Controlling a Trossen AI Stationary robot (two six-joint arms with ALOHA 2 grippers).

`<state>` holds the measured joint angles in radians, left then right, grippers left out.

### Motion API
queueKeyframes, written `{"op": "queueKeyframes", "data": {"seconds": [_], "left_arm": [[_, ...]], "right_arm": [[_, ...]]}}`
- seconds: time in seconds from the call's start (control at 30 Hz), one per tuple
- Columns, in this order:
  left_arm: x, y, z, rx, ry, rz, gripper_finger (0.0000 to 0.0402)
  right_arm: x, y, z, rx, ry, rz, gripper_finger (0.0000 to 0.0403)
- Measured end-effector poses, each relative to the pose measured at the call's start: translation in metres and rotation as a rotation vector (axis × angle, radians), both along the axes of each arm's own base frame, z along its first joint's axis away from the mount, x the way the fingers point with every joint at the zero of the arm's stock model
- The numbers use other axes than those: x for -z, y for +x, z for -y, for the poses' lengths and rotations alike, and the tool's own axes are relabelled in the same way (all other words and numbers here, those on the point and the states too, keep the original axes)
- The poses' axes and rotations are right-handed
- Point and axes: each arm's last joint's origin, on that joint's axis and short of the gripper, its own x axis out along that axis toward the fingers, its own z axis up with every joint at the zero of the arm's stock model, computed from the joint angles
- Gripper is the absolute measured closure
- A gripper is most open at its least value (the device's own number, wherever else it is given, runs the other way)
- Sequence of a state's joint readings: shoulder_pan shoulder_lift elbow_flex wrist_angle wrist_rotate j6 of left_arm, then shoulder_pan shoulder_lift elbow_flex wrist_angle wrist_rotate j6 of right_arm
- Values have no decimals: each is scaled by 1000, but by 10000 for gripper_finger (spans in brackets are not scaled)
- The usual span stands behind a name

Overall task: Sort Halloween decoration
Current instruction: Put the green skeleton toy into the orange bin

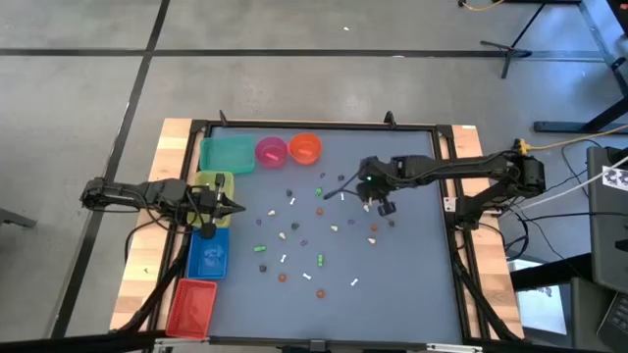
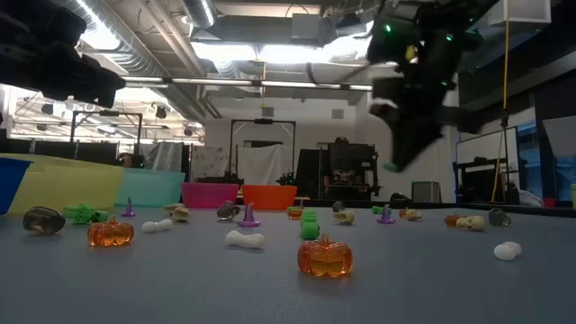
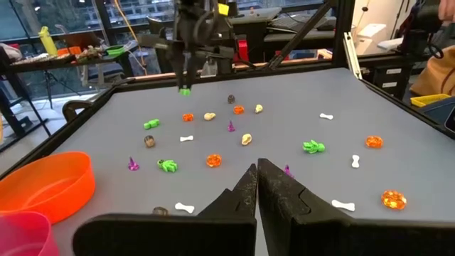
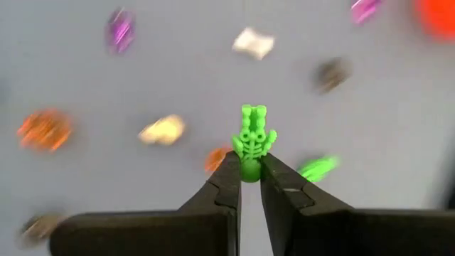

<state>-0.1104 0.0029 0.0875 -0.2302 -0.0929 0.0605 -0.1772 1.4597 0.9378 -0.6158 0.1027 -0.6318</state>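
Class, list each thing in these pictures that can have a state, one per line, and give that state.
Right end effector: shut on the small green plastic skeleton, lifted above the table.
Left end effector: shut, empty, beside the bins.
Round orange plastic bowl: upright.
Round pink plastic bowl: upright.
Transparent orange plastic pumpkin: upright on the table.
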Motion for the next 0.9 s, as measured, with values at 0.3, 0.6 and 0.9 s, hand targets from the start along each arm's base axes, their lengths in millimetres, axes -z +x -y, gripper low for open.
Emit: {"op": "queueKeyframes", "data": {"seconds": [0.3, 0.6, 0.9], "left_arm": [[-2, 0, 0, -12, 1, 23, 401], [-15, 1, -2, -63, -9, 152, 401], [-22, 0, -5, -162, -18, 226, 401]], "right_arm": [[-27, 30, 16, -83, -135, 392, 370], [-38, 43, 67, -7, -144, 688, 370], [-9, 86, 120, 95, -103, 667, 370]]}}
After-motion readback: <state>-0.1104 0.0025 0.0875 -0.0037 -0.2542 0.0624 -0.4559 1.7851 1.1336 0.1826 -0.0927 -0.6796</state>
